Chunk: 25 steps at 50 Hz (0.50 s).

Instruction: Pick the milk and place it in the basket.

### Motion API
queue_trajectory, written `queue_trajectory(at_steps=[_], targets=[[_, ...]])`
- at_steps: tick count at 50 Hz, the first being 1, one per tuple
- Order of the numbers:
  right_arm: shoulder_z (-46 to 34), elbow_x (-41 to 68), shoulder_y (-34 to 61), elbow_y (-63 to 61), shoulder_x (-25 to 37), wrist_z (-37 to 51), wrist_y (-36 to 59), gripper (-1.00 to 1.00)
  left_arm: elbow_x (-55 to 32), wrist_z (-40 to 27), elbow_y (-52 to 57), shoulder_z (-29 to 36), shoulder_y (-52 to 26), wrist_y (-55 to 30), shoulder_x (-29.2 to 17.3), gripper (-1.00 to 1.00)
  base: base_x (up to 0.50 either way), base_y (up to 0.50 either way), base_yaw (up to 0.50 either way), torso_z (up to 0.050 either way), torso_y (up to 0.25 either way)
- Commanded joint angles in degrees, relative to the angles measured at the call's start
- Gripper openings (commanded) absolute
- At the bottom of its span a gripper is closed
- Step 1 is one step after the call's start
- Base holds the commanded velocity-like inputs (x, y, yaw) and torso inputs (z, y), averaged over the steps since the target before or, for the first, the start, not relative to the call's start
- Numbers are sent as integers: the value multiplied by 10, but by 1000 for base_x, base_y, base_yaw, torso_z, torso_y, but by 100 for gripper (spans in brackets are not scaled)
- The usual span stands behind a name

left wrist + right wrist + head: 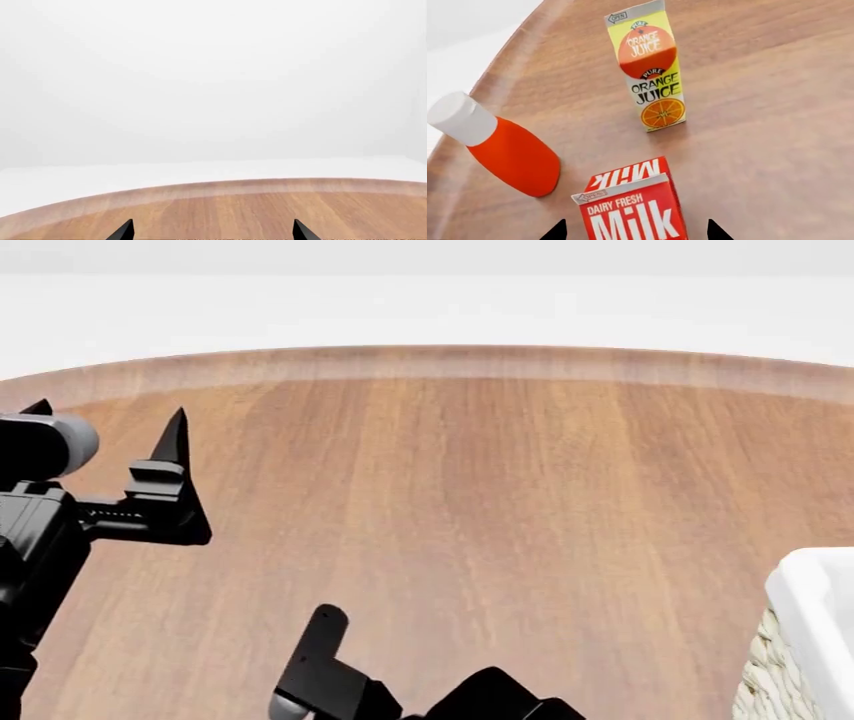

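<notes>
The milk [630, 210], a red gable-top carton with white "Milk" lettering, stands upright on the wooden table in the right wrist view. My right gripper [635, 231] is open, with one fingertip on each side of the carton and a small gap on both sides. The milk is out of view in the head view. The basket [809, 592] shows only as a white-lined wicker corner at the head view's right edge. My left gripper [107, 425] is open and empty above the table's left part, and it also shows in the left wrist view [213, 231].
An "Orange Juice" carton [650, 70] stands upright beyond the milk. A red bottle with a white cap [507, 150] stands beside the milk, near the round table's edge [507, 75]. Part of my right arm [327, 675] crosses the head view's bottom.
</notes>
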Motion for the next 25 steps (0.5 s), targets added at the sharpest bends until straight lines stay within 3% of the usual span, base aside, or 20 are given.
queue_trajectory(at_steps=[1,5,6,19,25], targets=[[-17,-13,4,108,-37,-38,-70,100,-1,0,-8,3,2,8,-3,100,0,0,0,0,0],[-15,-11,3,115,-38,-39,-78,100,-1,0,-9,5,4,11,-3,100,0,0,0,0,0],[-13,-12,4,120,-40,-34,-80,-100,-2,0,-9,5,4,11,-4,100,0,0,0,0,0],[-16,-7,-5,106,-31,-32,-77,-100,-6,-5,-2,7,7,11,-7,100,0,0,0,0,0],[9,-2,-3,81,-23,22,-52,-100,-6,-4,-7,7,7,15,-9,100,0,1,1,0,0]])
